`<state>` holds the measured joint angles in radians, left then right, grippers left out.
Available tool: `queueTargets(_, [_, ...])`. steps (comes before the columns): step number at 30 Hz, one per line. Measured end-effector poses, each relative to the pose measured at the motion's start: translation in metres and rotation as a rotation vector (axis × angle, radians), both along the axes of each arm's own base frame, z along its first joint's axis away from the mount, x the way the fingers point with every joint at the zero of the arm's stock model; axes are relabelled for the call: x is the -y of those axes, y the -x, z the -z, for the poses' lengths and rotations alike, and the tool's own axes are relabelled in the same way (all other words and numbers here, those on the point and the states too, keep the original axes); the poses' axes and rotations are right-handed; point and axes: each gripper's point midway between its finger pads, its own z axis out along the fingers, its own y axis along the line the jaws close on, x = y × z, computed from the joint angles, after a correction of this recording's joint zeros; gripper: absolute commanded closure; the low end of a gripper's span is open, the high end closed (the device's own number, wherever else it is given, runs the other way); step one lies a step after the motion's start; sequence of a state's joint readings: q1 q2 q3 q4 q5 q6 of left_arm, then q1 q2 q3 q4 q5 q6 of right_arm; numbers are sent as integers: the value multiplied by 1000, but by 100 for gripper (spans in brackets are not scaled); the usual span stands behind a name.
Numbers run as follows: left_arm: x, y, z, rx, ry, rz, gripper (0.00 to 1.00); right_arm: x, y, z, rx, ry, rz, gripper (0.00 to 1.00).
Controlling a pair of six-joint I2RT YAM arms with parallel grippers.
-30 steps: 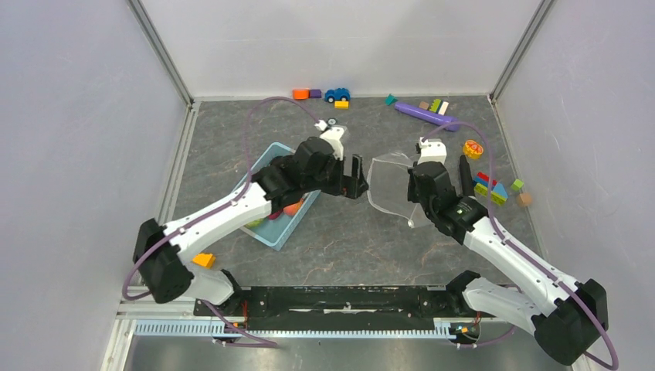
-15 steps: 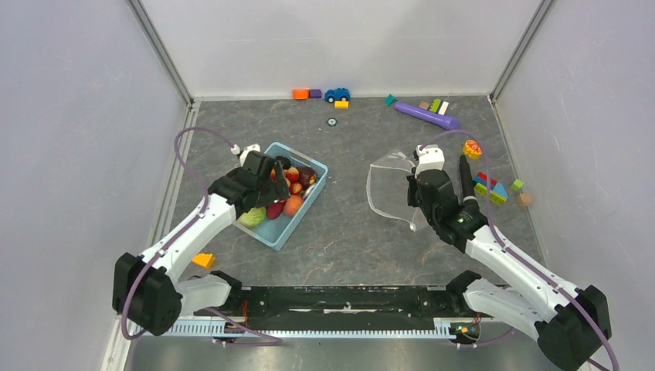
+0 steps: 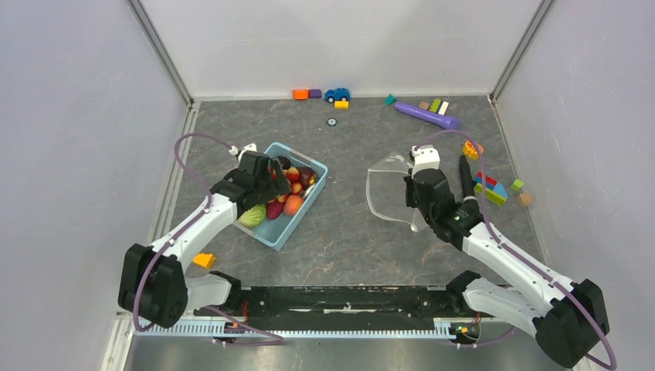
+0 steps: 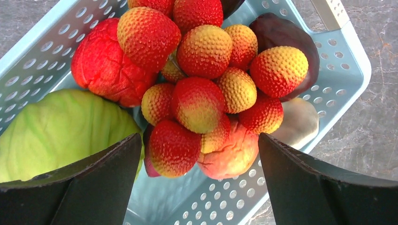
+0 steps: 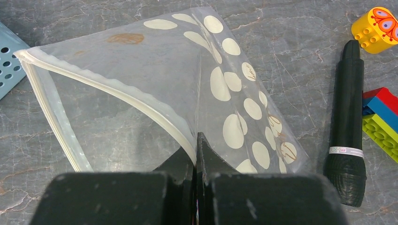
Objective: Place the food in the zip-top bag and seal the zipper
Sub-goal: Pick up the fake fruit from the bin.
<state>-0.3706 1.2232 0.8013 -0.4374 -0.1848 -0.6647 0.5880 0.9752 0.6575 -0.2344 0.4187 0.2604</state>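
Stock on view: 2 tools, 1 bag, 1 basket of food.

Item 1, left tool (image 4: 199, 159): fingers spread wide and empty, hanging straight above the food (image 4: 202, 89). Directly beneath it sits a cluster of bumpy red-and-orange fruits. A green piece lies by 1 finger and a dark maroon piece beyond the cluster, all inside the light blue basket (image 4: 345, 70).

Item 2, right tool (image 5: 197, 150): pinched tight on the zip-top bag (image 5: 141, 70), gripping 1 lip at the zipper (image 5: 105, 86). The bag extends forward from the fingertips. A black toy microphone (image 5: 348, 117) lies to this tool's right on the tabletop (image 5: 291, 28).

Progress, by my reckoning: early. 0 pieces are in the bag, every piece seen is in the basket, and the zipper is unsealed. Left to do: carry the food across, then close the strip. Slider tab not seen.

Orientation: the bag's mouth gapes toward the right tool's left, facing the basket. The zipper's long axis runs from the fingertips forward and leftward, with the dotted body spreading off to the right.
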Motion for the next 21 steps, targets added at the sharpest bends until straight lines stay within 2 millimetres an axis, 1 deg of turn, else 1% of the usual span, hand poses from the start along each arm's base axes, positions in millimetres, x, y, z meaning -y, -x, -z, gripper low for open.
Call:
queueTargets(2, [1,-4,3,0,1,-2,1,0,0,0,0,1,-1,100])
queueTargets(7, [4,-19,4,38,7,-10,10,0,0,0,0,3,-3,100])
queueTargets(13, [-2,-28,24,9,-24,-35,16,0,0,-1,3,2,-3,100])
queueTargets(15, [-1,-30,29,0,-28,-35,23,0,0,-1,3,2,-3,100])
queueTargets(20, [-2,-33,31,3,-37,-39,49,0,0,-2,5,1,-3,100])
queueTargets(21, [-3,-35,30,9,-40,-42,56,0,0,-2,5,1,-3,100])
